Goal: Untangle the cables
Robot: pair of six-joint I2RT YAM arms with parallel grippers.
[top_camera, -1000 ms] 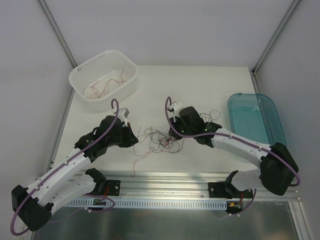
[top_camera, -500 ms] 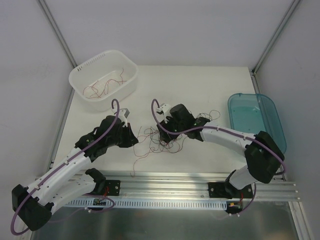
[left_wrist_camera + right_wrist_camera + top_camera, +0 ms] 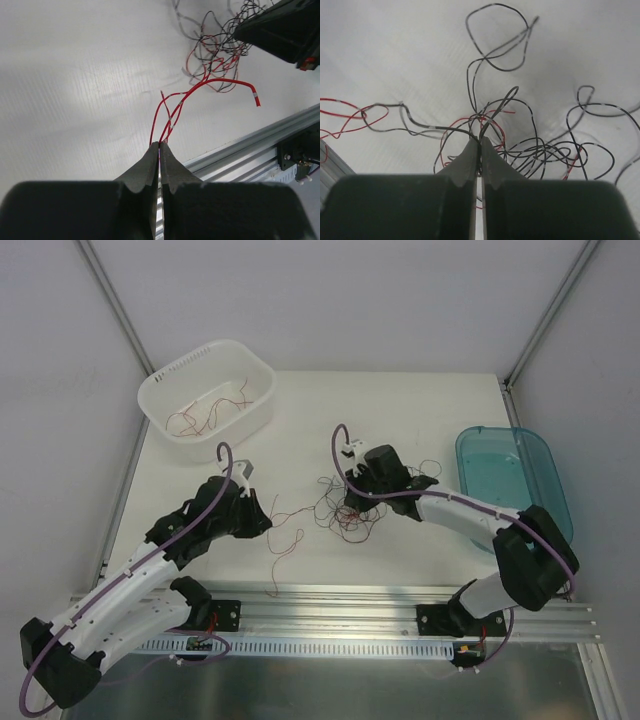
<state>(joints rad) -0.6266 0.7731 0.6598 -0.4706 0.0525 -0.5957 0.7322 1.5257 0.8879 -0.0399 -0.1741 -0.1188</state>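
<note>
Cables point(image 3: 345, 508), red and black and hair-thin, lay knotted in the middle of the surface point(image 3: 420, 410) under the right arm's jaws, which were pressed together on a few black strands. Red strands point(image 3: 176, 106) trailed left to the left arm's jaws, pinched tight partway along them. More red wire sat in the white basket point(image 3: 264, 408), far left.

White arm links point(image 3: 460, 520) with black joints point(image 3: 535, 560), purple hoses point(image 3: 222, 448), black fingers point(image 3: 145, 167)
</note>
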